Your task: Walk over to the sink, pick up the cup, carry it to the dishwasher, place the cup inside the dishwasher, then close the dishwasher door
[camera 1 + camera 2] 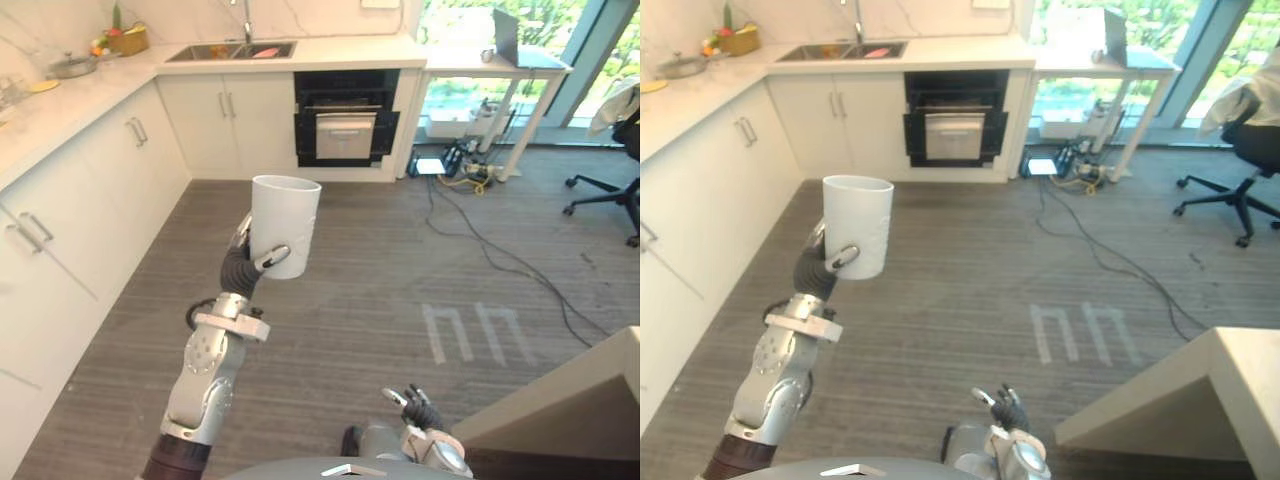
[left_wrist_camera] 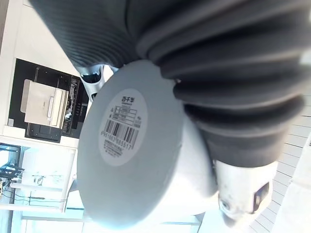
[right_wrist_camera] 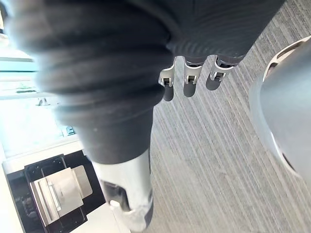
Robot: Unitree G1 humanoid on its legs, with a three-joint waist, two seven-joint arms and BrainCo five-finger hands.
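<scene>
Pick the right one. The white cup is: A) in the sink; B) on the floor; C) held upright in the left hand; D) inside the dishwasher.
C: the left hand has its fingers curled round the white cup, held upright above the floor, well short of the dishwasher.

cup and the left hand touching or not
Touching. The left eye view shows the left hand curled round the cup, thumb on its side.

Silver-grey left arm [image 1: 205, 370] lower left; dark ribbed wrist covers; left robot hand [image 1: 242, 265], right robot hand [image 1: 420, 410] silver-fingered, dark-tipped.
</scene>
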